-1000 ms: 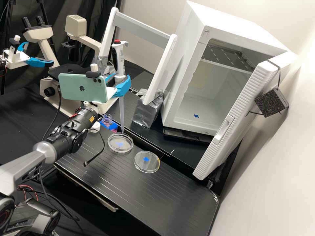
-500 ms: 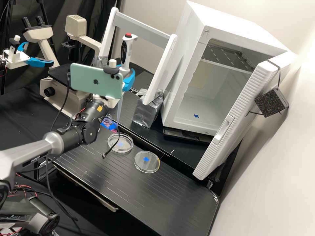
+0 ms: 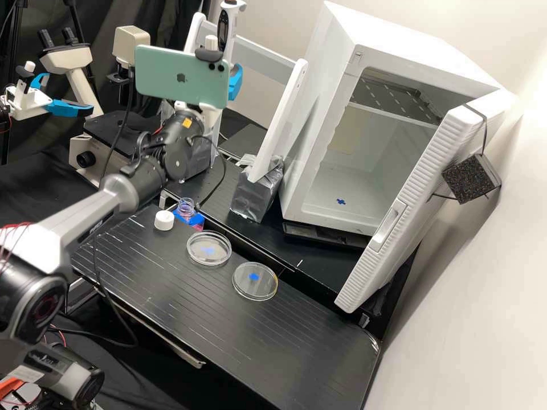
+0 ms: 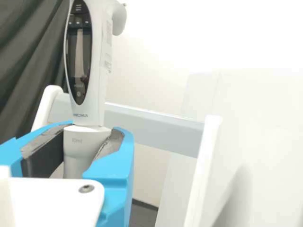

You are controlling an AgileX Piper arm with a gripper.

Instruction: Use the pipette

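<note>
High above the back left of the bench, my gripper [image 3: 232, 82] is shut on the white pipette [image 3: 231, 25], which stands upright; the phone and wrist cover part of it. In the wrist view the gripper [image 4: 89, 139] has its blue fingers on either side of the pipette's narrow lower collar [image 4: 83, 144], below the handle [image 4: 100, 75]. On the bench are an open clear petri dish [image 3: 209, 257] and, nearer the front right, another round clear dish or lid [image 3: 255, 290]. An uncapped bottle [image 3: 186, 208] with pink liquid stands behind, beside a white cap [image 3: 164, 220].
A white-and-grey frame stand [image 3: 276, 128] on foil-wrapped feet [image 3: 257, 191] rises behind the gripper. To its right is the white incubator [image 3: 327, 114] with its door [image 3: 419, 188] swung out. A microscope [image 3: 111, 154] is at the back left. A cable hangs from the wrist.
The gripper has risen and moved rightward, carrying the pipette up and away from above the open dish. The bottle and cap have come into fuller sight.
</note>
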